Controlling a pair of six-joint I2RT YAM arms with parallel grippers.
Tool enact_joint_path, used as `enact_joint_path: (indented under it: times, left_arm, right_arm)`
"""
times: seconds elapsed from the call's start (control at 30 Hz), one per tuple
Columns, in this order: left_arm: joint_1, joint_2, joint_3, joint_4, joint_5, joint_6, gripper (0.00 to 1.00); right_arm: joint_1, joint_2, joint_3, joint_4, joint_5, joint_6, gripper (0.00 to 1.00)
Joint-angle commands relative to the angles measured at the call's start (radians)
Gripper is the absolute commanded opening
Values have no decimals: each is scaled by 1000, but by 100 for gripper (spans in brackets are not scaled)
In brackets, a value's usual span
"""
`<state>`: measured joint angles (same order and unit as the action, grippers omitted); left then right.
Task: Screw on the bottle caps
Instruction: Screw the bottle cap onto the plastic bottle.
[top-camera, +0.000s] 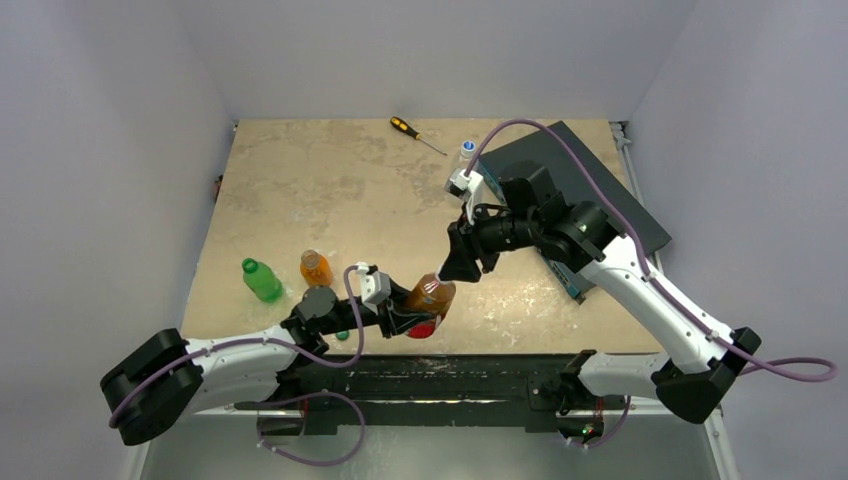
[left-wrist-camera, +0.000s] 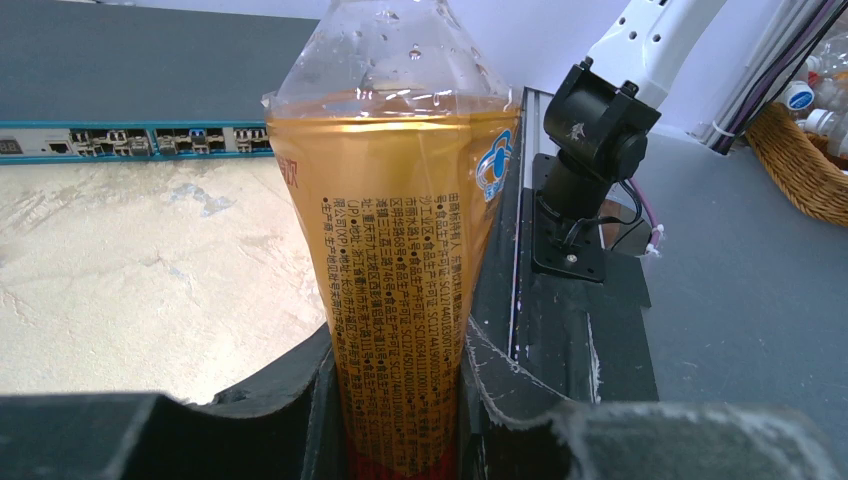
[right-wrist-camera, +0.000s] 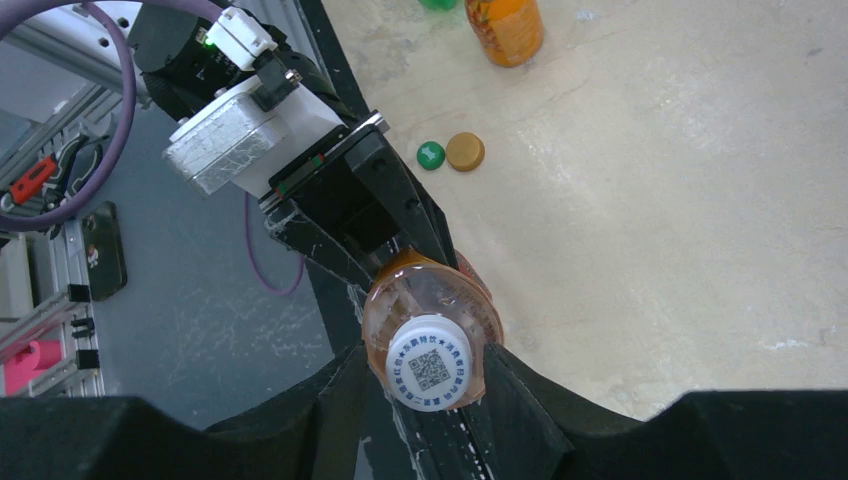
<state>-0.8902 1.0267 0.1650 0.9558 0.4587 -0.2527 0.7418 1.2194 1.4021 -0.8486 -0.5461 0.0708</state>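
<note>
At the near edge of the surface (top-camera: 330, 190), the left claw (left-wrist-camera: 398, 345) is clamped on the body of the amber bottle (left-wrist-camera: 400, 250), holding it off the surface with its neck toward the right arm. The white cap (right-wrist-camera: 432, 362) sits on that neck. The right claw (right-wrist-camera: 430, 365) straddles the cap, jaws partly open, with a sliver of bottle shoulder showing on each side. The step in hand is judged to be gripping the cap for tightening. The next move calls for closing squarely on the cap rim, then rotating the wrist while the left claw resists. Bottle count is four: amber, green bottle (top-camera: 262, 280), orange bottle (top-camera: 316, 268), clear bottle (top-camera: 467, 152). Loose caps number two: green cap (right-wrist-camera: 431, 154), gold cap (right-wrist-camera: 465, 151). One screwdriver (top-camera: 415, 132) is present.
</note>
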Motion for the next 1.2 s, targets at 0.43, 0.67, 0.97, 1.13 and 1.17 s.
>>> enact_joint_path:
  times: [0.43,0.67,0.97,1.13,1.17]
  left_arm:
    - [5,-10,40,21,-157,40,0]
    - [2,61,188,-50,-470,203,0]
    - [-127,304,343,147,-833,487,0]
    - [-195,427,410,251,-1004,581,0]
    - [-200,439,409,268,-1009,583,0]
  right_arm:
    - [9,31,-19,40,53,113,12]
    - [10,126,39,-34,256,303,7]
    - [11,244,-5,57,371,607,6]
    - [10,307,14,72,428,713,6]
    - [11,308,9,82,435,734,6]
